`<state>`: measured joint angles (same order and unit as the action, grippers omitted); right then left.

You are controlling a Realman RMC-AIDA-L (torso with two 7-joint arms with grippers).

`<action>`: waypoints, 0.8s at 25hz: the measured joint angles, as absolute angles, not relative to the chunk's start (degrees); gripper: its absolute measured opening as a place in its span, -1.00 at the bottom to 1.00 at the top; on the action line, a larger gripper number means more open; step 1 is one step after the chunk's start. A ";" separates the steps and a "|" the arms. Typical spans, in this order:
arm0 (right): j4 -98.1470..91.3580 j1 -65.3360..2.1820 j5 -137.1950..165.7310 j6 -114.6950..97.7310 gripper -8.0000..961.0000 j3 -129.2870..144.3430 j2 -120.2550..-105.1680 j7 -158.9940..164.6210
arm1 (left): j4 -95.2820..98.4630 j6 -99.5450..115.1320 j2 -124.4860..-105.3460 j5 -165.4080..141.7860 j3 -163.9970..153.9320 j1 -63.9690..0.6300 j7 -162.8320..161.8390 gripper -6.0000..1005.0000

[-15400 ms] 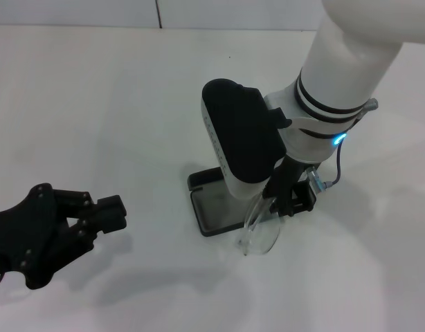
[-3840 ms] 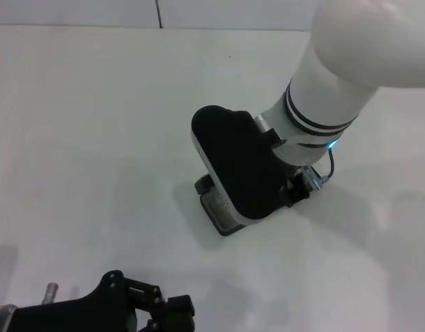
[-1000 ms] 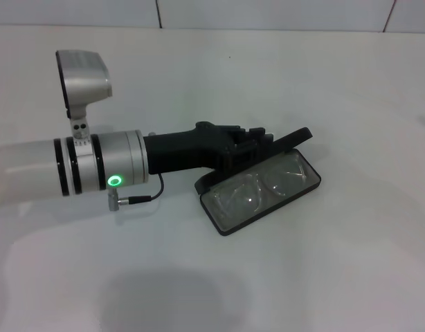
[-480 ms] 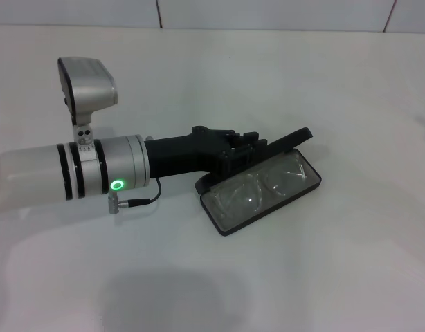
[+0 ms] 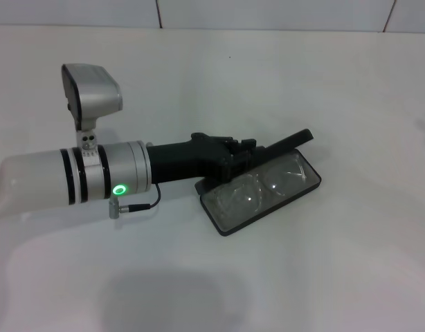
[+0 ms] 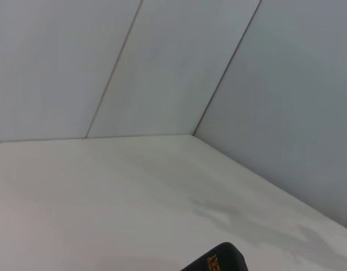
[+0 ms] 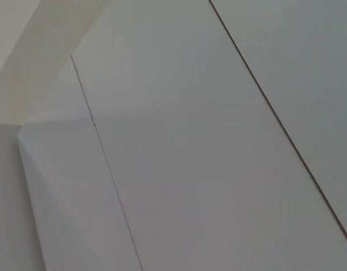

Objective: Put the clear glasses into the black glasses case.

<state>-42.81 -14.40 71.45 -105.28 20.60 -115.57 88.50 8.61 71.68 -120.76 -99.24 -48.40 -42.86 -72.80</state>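
The black glasses case lies open at the middle of the white table. The clear glasses rest folded inside its grey-lined base. The lid stands close to upright over the far side of the base. My left gripper reaches in from the left and is pressed against the lid's left part, over the base's far left corner. In the left wrist view only a black corner of the case with orange lettering shows. My right gripper is out of view; its wrist view shows only wall panels.
The white table spreads on all sides of the case with nothing else on it. A white panelled wall runs along the far edge. My left forearm lies low over the table's left side.
The lid has tipped lower toward the base. My left arm has shifted slightly down and to the right with it. The glasses have stayed in the case.
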 joint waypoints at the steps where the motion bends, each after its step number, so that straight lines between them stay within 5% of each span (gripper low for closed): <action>1: -42.70 -14.41 71.46 -105.29 -0.34 20.62 -115.57 88.50 | 8.58 71.68 -120.76 -99.24 -48.91 -42.87 -72.65 -0.57; 20: -40.76 -14.50 71.65 -107.21 -0.33 20.65 -115.52 88.71 | 7.53 72.39 -120.75 -99.28 -55.56 -42.41 -68.86 -0.56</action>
<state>-40.76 -14.50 71.65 -107.21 20.65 -115.52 88.71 7.53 72.39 -120.75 -99.28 -55.56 -42.41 -68.86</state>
